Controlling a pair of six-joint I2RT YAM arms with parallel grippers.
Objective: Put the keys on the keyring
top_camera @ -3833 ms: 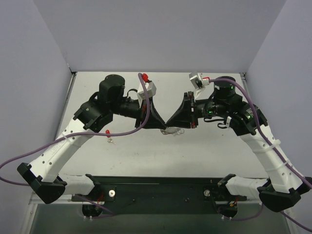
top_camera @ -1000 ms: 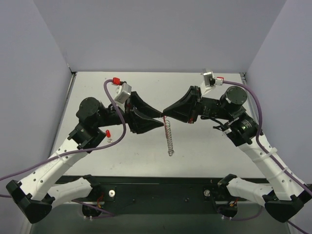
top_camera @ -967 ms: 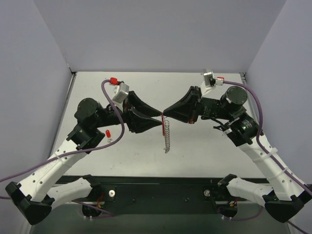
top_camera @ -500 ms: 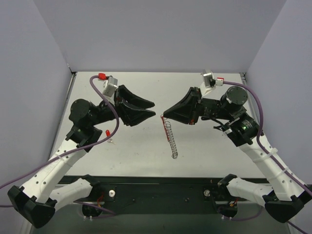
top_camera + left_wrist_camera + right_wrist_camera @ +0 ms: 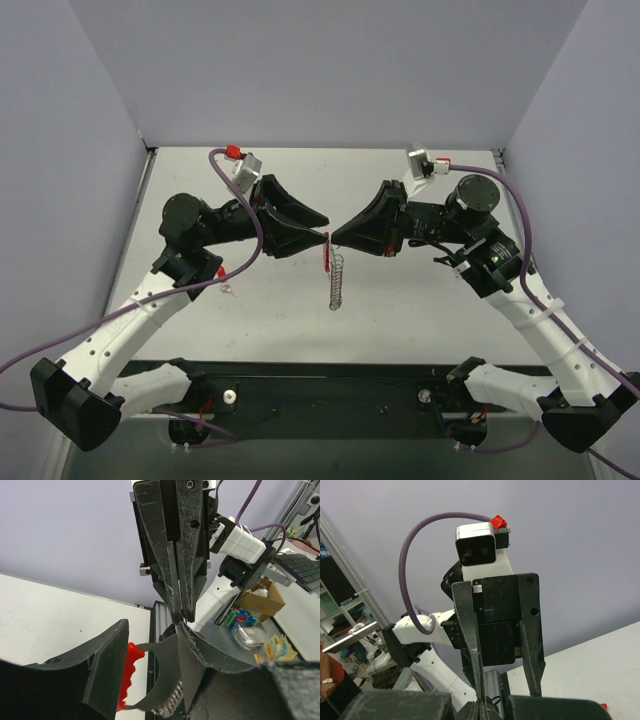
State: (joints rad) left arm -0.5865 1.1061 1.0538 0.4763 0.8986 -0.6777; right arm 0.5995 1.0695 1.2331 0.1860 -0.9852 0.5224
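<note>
The keyring hangs in mid-air over the table's middle. It is a small red loop point(image 5: 326, 256) with a silver chain point(image 5: 337, 286) dangling below. My right gripper point(image 5: 334, 238) is shut on the keyring's top. In the left wrist view its closed fingers point(image 5: 178, 595) come down from above. My left gripper point(image 5: 325, 229) faces it, open. Its two fingers straddle the red loop point(image 5: 128, 672) and chain point(image 5: 172, 706) without closing. A small silver key point(image 5: 228, 289) lies on the table under the left forearm. In the right wrist view my right gripper point(image 5: 487, 711) is pinched together.
A tiny red piece point(image 5: 220, 271) lies beside the key. The white table point(image 5: 430, 310) is walled on three sides. A black base rail point(image 5: 330, 395) runs along the near edge. The opposite arm's open fingers point(image 5: 473, 645) fill the right wrist view.
The left gripper pulled back to the left half a second ago, then returned, open, to the right gripper's tip. The hanging chain swung and now hangs shorter.
</note>
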